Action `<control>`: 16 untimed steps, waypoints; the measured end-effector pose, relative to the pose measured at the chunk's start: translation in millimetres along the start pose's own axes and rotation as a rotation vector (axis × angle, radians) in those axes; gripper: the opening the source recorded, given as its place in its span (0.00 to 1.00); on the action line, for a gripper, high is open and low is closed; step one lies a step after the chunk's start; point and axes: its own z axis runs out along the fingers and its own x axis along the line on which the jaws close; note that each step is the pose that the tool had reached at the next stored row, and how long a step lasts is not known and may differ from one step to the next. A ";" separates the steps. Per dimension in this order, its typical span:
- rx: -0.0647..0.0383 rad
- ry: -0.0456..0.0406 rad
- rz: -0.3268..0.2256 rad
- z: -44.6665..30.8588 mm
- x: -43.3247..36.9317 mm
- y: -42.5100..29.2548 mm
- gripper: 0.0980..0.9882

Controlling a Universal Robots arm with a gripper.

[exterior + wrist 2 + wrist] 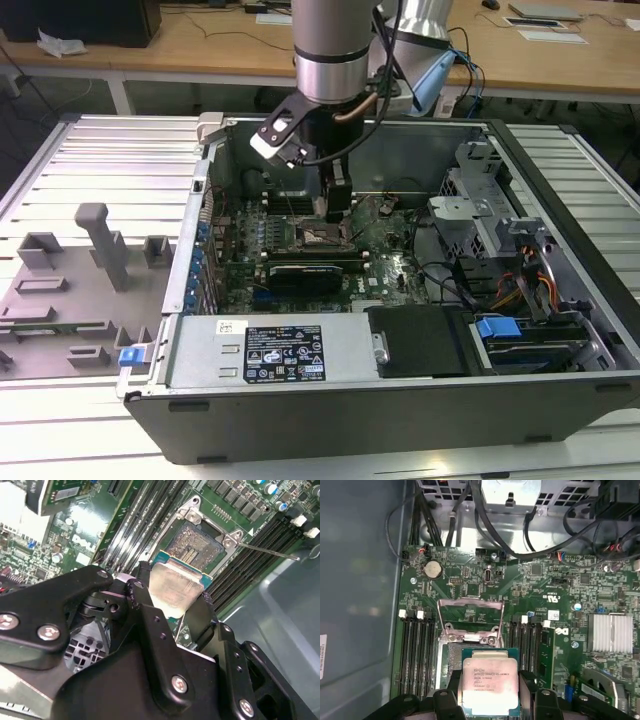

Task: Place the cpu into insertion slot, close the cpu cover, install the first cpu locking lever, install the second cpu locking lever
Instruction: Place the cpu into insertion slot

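My gripper (pixel 489 692) pinches the cpu (pixel 489 680) by its edges, just over the insertion slot (pixel 192 542). The first wrist view shows the cpu cover (pixel 470 630) tipped open; the second wrist view shows memory slots (pixel 145 522) beside the slot

Faint print lines on the cpu (pixel 490 682), a dark sticker (pixel 287 353) on the power supply (pixel 200 368) (nothing legible)

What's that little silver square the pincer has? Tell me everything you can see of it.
The cpu is a small flat square chip: a pale silver metal top with print, edged by a green board. The pincer clamps two opposite sides. It hangs top-up over the open insertion slot, not yet seated.
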 end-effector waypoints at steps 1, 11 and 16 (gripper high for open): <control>0.000 -0.0002 0.002 1.5 0.4 -0.4 0.49; -0.001 -0.0028 0.035 25.0 3.4 -7.5 0.49; -0.001 -0.0022 0.039 34.7 5.8 -9.0 0.49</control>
